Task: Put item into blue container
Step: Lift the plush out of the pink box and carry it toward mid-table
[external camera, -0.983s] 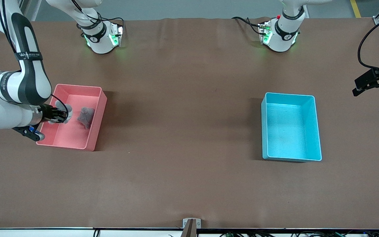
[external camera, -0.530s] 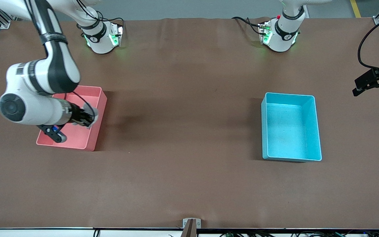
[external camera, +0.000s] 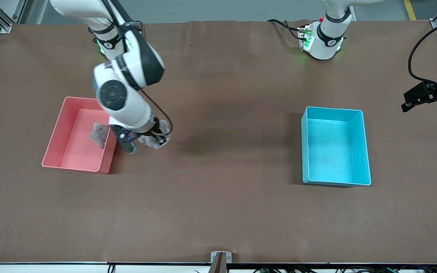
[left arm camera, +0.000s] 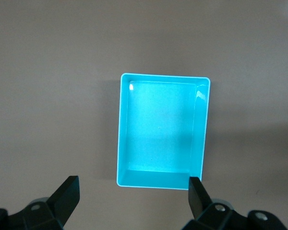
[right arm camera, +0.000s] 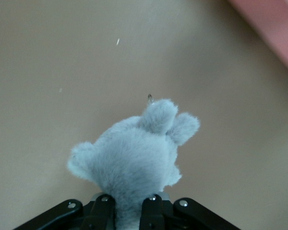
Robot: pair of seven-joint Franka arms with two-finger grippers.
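A grey plush toy point(external camera: 151, 141) point(right arm camera: 132, 155) hangs in the air, and my right gripper point(external camera: 158, 138) point(right arm camera: 127, 208) is shut on it, over bare table just beside the pink bin point(external camera: 106, 161) on its side toward the left arm's end. The blue container point(external camera: 304, 148) point(left arm camera: 120, 129), a bright cyan bin, stands with nothing in it toward the left arm's end of the table. My left gripper point(external camera: 427, 99) point(left arm camera: 133, 192) waits open in the air, past the blue container at that end of the table, with nothing between its fingers.
In the pink bin lies a dark grey-purple soft item point(external camera: 99, 135). The pink bin's corner point(right arm camera: 273, 24) shows in the right wrist view. A brown mat point(external camera: 218, 189) covers the whole table between the two bins.
My right gripper has lifted the grey plush toy out of the pink bin and carried it over the bin's wall toward the left arm's end. The left gripper shifted only slightly.
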